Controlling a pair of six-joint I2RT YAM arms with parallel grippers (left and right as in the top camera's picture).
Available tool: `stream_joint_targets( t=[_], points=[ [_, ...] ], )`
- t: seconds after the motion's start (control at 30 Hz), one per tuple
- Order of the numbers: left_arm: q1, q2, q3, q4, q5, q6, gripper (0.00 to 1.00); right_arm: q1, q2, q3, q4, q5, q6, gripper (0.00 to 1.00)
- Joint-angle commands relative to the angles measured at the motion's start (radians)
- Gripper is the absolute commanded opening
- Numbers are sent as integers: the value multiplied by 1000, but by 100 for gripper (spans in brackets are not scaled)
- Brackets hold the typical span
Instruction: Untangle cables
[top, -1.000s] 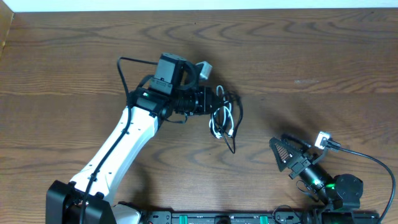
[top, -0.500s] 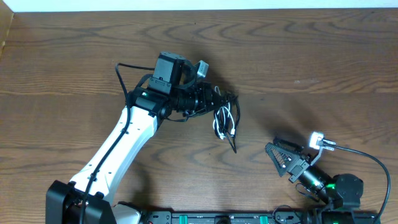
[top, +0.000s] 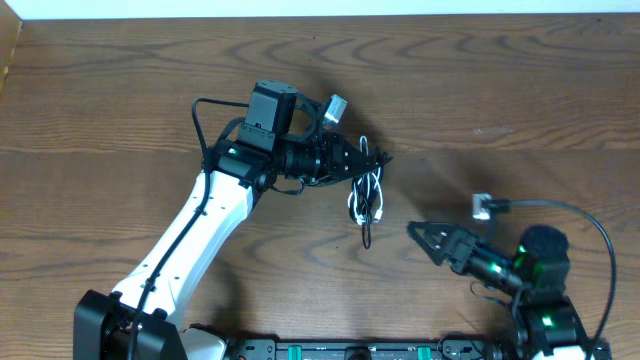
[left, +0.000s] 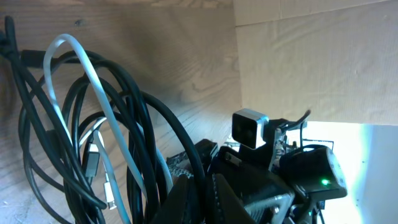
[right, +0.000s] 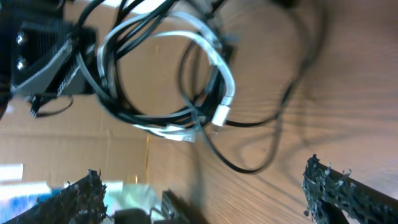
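Left gripper (top: 357, 160): it was seen clamped on the upper end of the cables (top: 366, 195), at the tip of the white left arm (top: 205, 235) stretched across the table (top: 520, 90).

Cables: they were gathered in one tangled bundle near the middle of the table, trailing from the left gripper toward the near edge. In the left wrist view the loops (left: 93, 124) were crowded close to the lens and crossed over one another.

White cable (top: 356, 203): it was looped inside the bundle. In the right wrist view its pale curve (right: 214, 53) was wrapped among the dark strands, with a small plug at its lower end.

Black cables (top: 366, 236): several loops were laid round the white one, and one loose tail (right: 267, 155) was curved out below the bundle over the wood.

Right gripper (top: 424, 236): its fingers were held wide apart with nothing between them, as shown in its own wrist view (right: 202, 174). It was pointed at the bundle from the right, near it but not touching.
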Motion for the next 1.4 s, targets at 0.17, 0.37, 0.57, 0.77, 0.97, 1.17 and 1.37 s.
stream_joint_targets(
  t=[0.17,0.37,0.57,0.77,0.97,1.17,1.37],
  points=[
    [-1,-2,22,6,39,25,8,144,204,31,276,52,-32,99],
    [-3,-2,22,11,83,61,8,148,268,31,279,137,50,96],
    [-23,-2,22,11,133,89,8,164,319,30,278,159,64,87],
    [-50,-2,22,14,205,88,8,222,374,31,287,319,143,88],
    [-61,-2,22,30,268,52,8,260,417,30,364,409,279,84],
    [-61,-6,22,49,317,18,8,299,447,30,383,594,250,3],
    [-56,-10,22,78,423,92,8,301,459,31,279,773,98,1]
  ],
)
